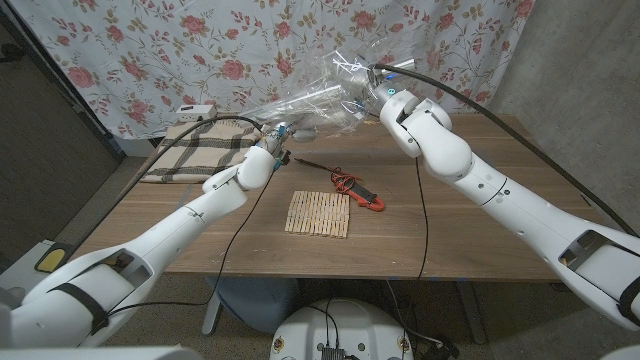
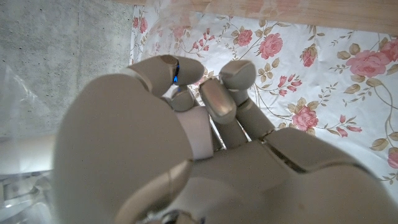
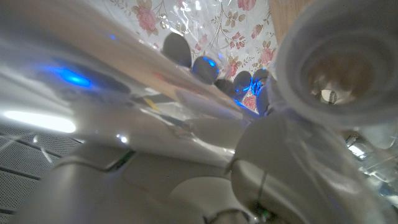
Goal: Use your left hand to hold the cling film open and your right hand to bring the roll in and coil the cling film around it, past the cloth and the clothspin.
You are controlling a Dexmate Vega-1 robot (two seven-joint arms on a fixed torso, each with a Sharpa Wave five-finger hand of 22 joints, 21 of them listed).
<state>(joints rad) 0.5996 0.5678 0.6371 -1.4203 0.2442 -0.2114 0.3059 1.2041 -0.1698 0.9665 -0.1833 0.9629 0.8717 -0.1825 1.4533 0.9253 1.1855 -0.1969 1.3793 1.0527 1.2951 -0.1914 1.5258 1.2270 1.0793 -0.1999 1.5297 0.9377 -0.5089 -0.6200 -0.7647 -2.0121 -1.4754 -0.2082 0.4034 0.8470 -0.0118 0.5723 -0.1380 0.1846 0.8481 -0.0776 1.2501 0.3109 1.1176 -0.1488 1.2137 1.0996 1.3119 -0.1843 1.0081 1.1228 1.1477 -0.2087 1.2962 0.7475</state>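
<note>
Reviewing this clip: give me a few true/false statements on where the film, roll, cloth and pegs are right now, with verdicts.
1. The left hand pinches an end of the cling film. True.
2. The right hand holds the roll raised above the table. True.
3. The plaid cloth lies under the right arm. False: it lies at the table's far left, beside the left hand.
4. The row of wooden clothespins hangs from the film. False: it lies on the table.
5. A red tool lies behind the clothespins. True.

Clear cling film (image 1: 310, 105) stretched in air, crinkled, wound on raised roll (image 3: 336, 68)
</note>
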